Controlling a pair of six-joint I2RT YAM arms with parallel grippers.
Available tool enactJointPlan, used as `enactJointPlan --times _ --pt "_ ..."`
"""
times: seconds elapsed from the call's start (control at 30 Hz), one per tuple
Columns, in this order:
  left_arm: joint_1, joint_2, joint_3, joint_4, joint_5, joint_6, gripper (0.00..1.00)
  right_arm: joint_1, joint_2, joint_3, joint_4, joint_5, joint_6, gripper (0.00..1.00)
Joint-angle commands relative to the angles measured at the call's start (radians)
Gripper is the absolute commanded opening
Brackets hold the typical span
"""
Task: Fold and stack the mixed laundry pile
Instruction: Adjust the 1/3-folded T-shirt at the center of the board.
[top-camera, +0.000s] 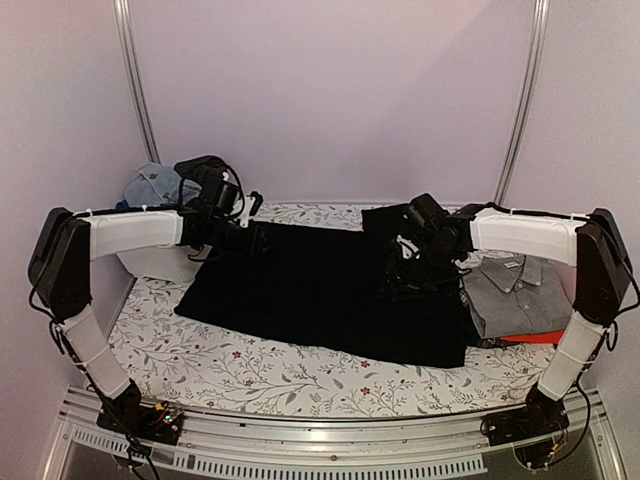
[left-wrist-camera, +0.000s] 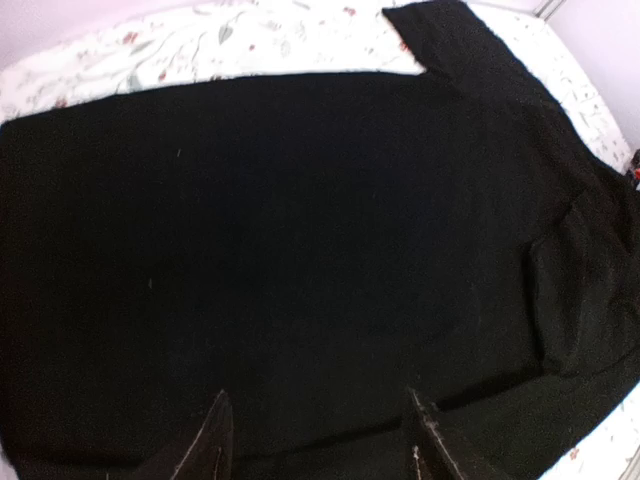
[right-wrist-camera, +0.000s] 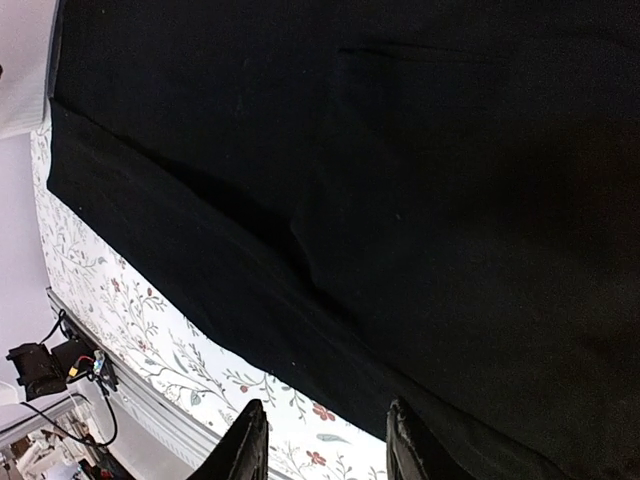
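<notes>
A large black garment (top-camera: 320, 290) lies spread flat across the middle of the flowered table. My left gripper (top-camera: 262, 240) hovers over its far left edge. In the left wrist view that gripper (left-wrist-camera: 320, 445) is open, with only the black garment (left-wrist-camera: 300, 220) under the gap. My right gripper (top-camera: 400, 272) hangs over the garment's right part. In the right wrist view it (right-wrist-camera: 325, 445) is open above the black garment's (right-wrist-camera: 400, 150) hem, nothing between the fingers. A folded grey collared shirt (top-camera: 515, 290) rests at the right on a red piece (top-camera: 530, 338). Blue cloth (top-camera: 155, 185) is heaped at the back left.
A white tub (top-camera: 150, 262) stands at the back left under the blue cloth. The flowered tablecloth (top-camera: 250, 365) shows bare along the front. A metal rail (top-camera: 330, 440) runs along the near edge, with cables (right-wrist-camera: 40, 365) beside it.
</notes>
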Motion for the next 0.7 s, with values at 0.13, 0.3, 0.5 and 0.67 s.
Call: enactJointPlan --times 0.13,0.3,0.5,0.67 --pt "0.040 -0.094 -0.247 -0.195 -0.049 -0.087 0.53 0.055 0.173 0.047 0.004 -0.033 -0.125 0.39" --pt "0.047 -0.069 -0.312 -0.268 -0.142 -0.142 0.49 0.066 0.235 -0.004 0.001 -0.020 -0.161 0.39" --pt "0.048 -0.104 -0.439 -0.317 -0.154 -0.238 0.32 0.071 0.238 -0.070 -0.012 -0.018 -0.178 0.39" --pt "0.017 -0.164 -0.459 -0.367 -0.167 -0.277 0.30 0.101 0.200 -0.114 -0.038 -0.057 -0.192 0.40"
